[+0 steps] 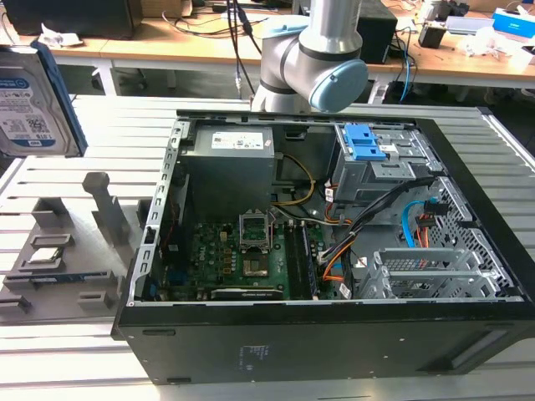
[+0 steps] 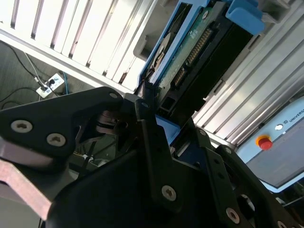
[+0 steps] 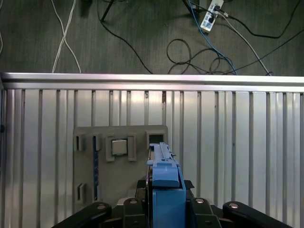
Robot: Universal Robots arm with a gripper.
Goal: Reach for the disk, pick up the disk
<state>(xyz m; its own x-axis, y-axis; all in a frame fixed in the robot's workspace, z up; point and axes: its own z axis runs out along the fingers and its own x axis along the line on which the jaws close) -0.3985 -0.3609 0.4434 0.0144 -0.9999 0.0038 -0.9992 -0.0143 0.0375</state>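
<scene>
The gripper (image 3: 165,186) is clenched on the disk (image 3: 164,164). In the first wrist view its black fingers (image 3: 142,186) sit on either side of the bright blue rail frame, and the drive stands on edge between them, running out past the fingertips. In the second wrist view the disk (image 2: 190,52) shows its green circuit board and blue frame rising from between the jaws. The actual pad contact is hidden behind the finger links, so the grip looks firm but I can't check it at the pads.

In the exterior view the disk (image 1: 29,100) stands upright with its white-and-blue label facing the camera.

Left of the jaws in the first wrist view, and close by the disk's far end there, lies a grey fixture plate (image 3: 118,133) with a square silver processor chip (image 3: 118,147) seated in one of its pockets. The plate rests on a slatted aluminium table (image 3: 237,142). Farther still, past the table's edge, is dark floor with loose cables (image 3: 199,52) and a power strip (image 3: 209,16).

Away from the jaws, toward the exterior view's right, sits an open black computer case (image 1: 292,334), with the robot arm (image 1: 313,50) behind it.
</scene>
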